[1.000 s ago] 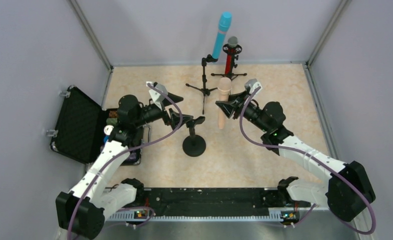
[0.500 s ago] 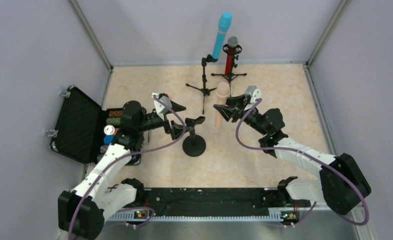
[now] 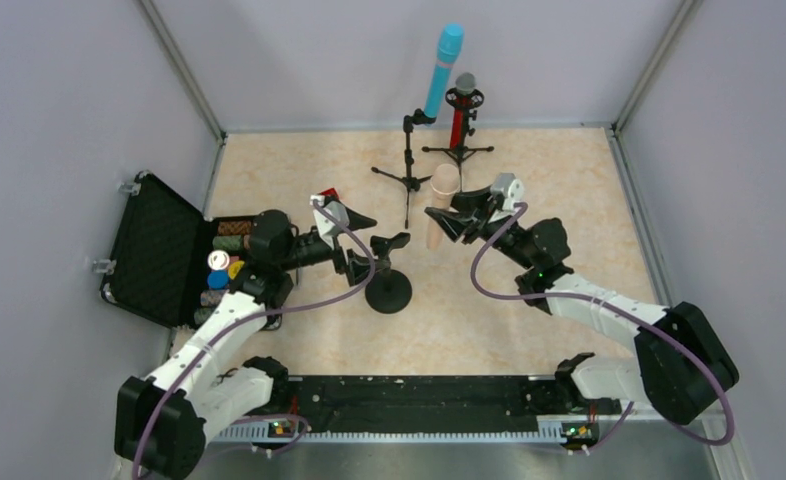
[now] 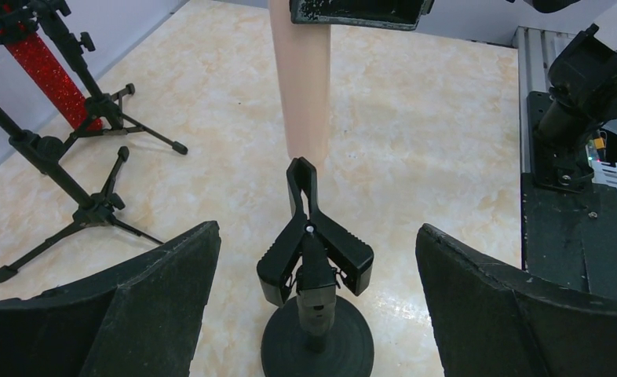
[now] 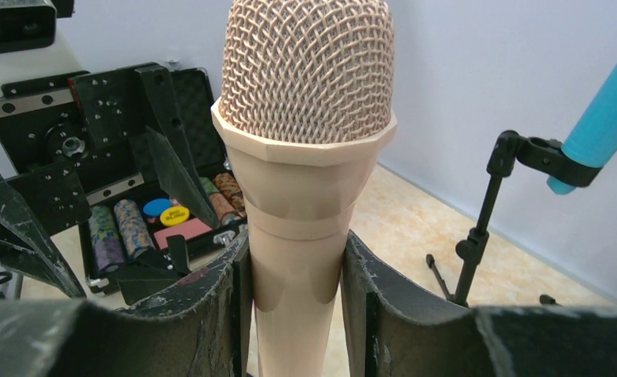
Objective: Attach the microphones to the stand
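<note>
Because the peach-pink microphone hangs upright with its handle end just behind the tip of the clip, your main risk is pushing it down onto a clip that looks closed. In my judgement that would tip or skate the round-base stand across the tabletop, as nothing is steadying it. From the left wrist view I cannot tell whether the handle already touches the clip tip or sits a little behind it, so don't trust the alignment yet.

A second risk is slip. The microphone body is smooth and tapers, so a sideways load against the clip could twist it in the grip or slide it through. Mind too the tripod stands at the back, one carrying the cyan-blue microphone and one the red microphone. They stand near the right arm's working space, and a wide swing could knock them.

The right gripper is pinching the peach-pink microphone just below its mesh head, with a pad pressed flat to each side of the body. The left gripper is spread fully wide and holds nothing. Its fingers flank the clip on either side without touching it, so you look well placed to squeeze the clip's wings
</note>
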